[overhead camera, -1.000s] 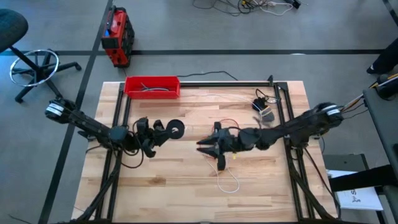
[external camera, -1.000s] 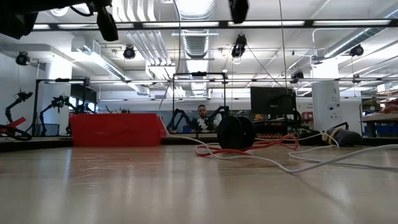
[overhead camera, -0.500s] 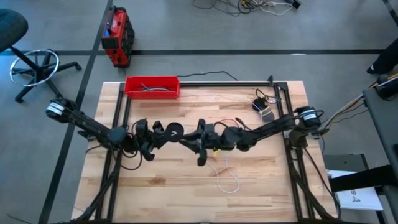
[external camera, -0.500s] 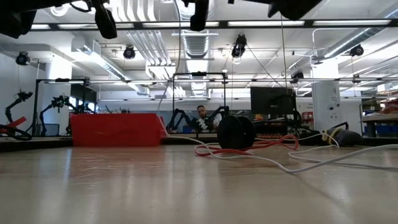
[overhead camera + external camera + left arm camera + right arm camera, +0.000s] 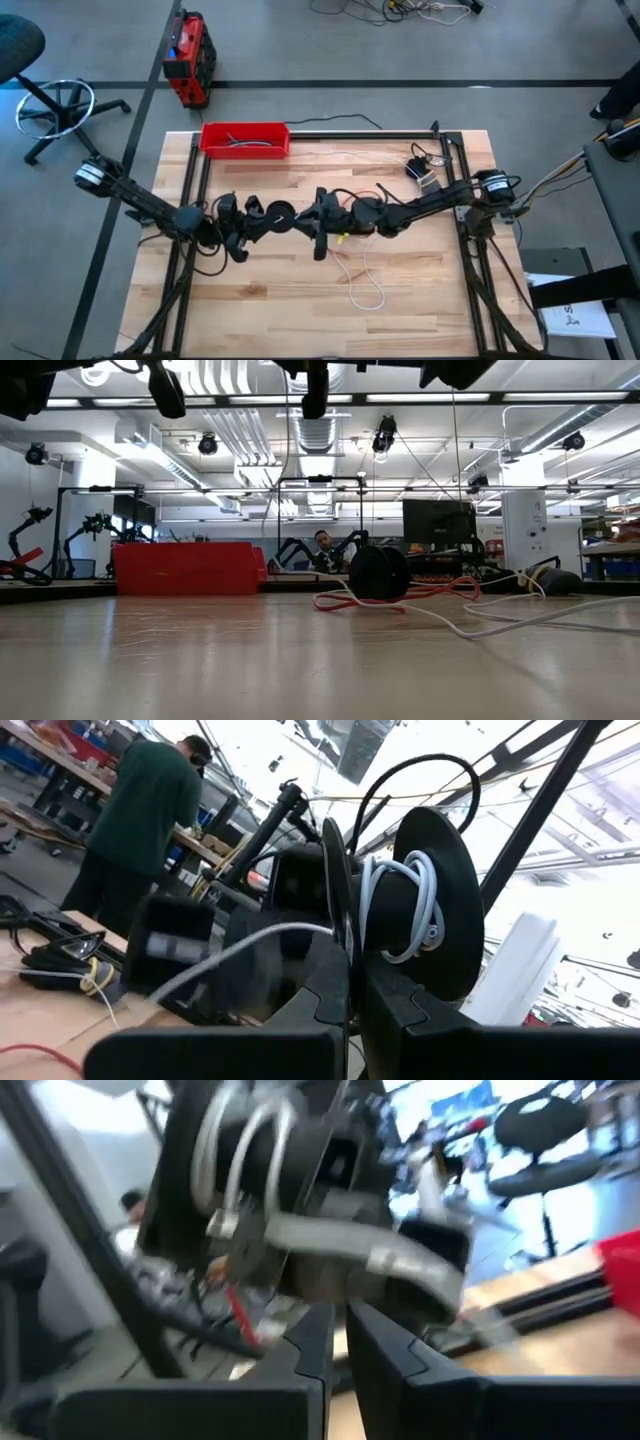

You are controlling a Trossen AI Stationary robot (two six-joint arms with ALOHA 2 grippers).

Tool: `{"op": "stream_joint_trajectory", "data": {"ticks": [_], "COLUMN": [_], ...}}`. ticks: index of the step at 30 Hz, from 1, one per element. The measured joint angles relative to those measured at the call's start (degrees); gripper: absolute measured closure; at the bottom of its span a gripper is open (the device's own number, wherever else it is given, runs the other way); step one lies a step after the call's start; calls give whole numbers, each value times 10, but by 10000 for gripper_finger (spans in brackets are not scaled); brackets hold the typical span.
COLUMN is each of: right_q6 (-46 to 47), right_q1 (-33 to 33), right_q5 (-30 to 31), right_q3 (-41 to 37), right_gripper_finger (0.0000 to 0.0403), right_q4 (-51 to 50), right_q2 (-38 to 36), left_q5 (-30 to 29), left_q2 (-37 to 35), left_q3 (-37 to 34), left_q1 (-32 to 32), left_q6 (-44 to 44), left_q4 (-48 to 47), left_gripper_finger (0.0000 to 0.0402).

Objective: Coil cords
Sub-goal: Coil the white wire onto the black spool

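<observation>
At the surface (image 5: 420, 300) centre, below the red tray (image 5: 245, 139): winding step in hand.
Left hand (image 5: 352, 990) is clenched on a black spool (image 5: 415, 910) carrying several turns of white cord (image 5: 362, 270). Right hand (image 5: 318, 222) meets the spool, fingers nearly together on a white strand. Red cord (image 5: 440, 592) lies beside the second spool (image 5: 378, 572). Judged next: carry the slack white loop round the spool again.

Right pincer (image 5: 338, 1342) (fingers nearly together) faces a black spool (image 5: 250, 1200) wound with white cord (image 5: 245, 1150).
</observation>
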Motion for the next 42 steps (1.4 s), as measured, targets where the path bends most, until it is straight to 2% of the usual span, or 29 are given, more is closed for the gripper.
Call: {"op": "stream_joint_trajectory", "data": {"ticks": [3,7,13,18,34,42], "right_q6": [2,6,27,27,44,39], "right_q1": [0,1,-5,-6,-9,-9], "right_q5": [-30,-49,-48,-49,-53,-53], "right_q3": [-1,-1,-1,-1,-1,-2], "right_gripper_finger": [379,363,323,312,395,400], "right_q4": [-26,-19,-10,-1,13,15], "right_q2": [0,-3,-11,-11,-11,-11], "left_q5": [0,0,0,0,6,9], "left_q2": [-7,-9,-8,-8,-6,1], "left_q3": [0,0,0,0,-1,-4], "left_q1": [0,0,0,0,0,-1], "left_q6": [3,13,18,21,35,35], "left_q4": [3,3,2,1,-19,-26], "left_gripper_finger": [401,401,401,401,401,401]}}
